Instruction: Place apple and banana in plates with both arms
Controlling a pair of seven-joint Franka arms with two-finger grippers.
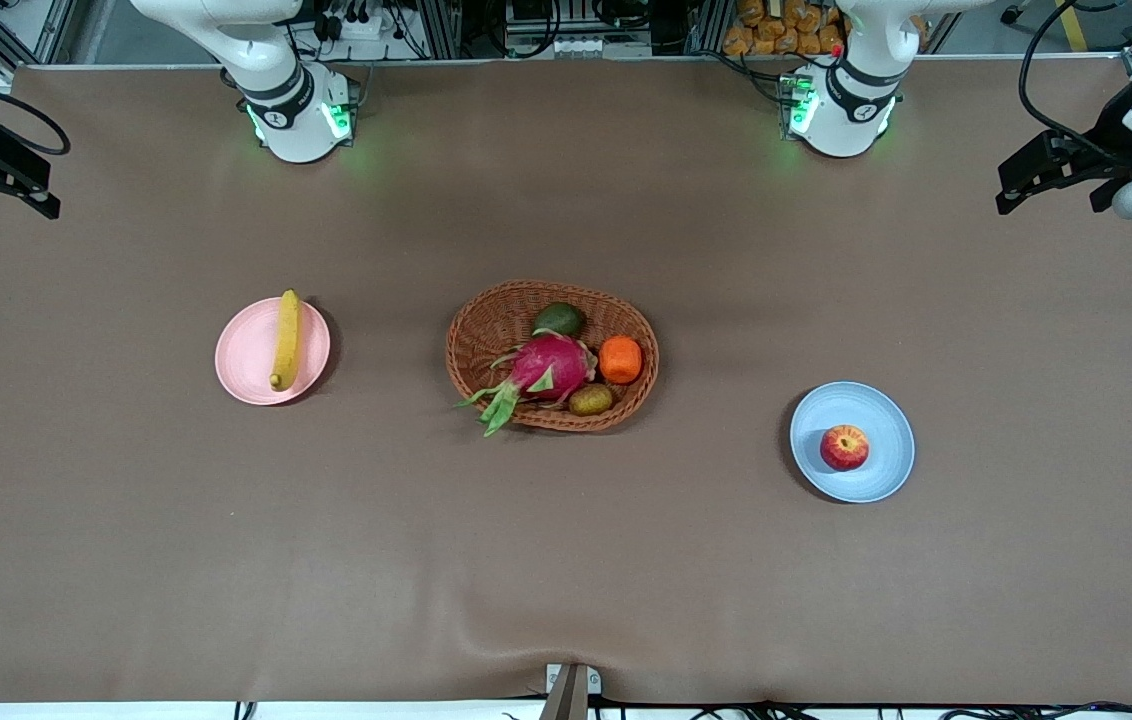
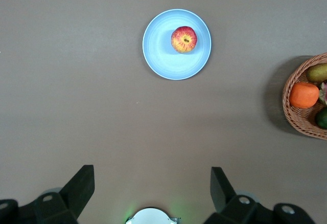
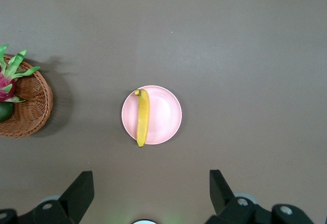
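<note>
The apple [image 1: 844,447] sits stem end up on the pale blue plate [image 1: 876,475] toward the left arm's end of the table, a little off the plate's middle but well within its rim. The banana [image 1: 285,339] lies across the pale pink plate [image 1: 246,365] toward the right arm's end, its ends reaching to the rim — it is about as long as the plate is wide, so it can only rest spanning it. Between the plates stands the wicker basket [image 1: 486,320] with the dragon fruit [image 1: 548,366], the orange fruit [image 1: 620,360] and some other fruits. The left gripper [image 2: 152,193] hangs high over the table at its own end, fingers spread wide and holding nothing; the right gripper [image 3: 152,193] does the same at its end. With each fruit on its plate and both arms drawn clear, the task looks complete.
</note>
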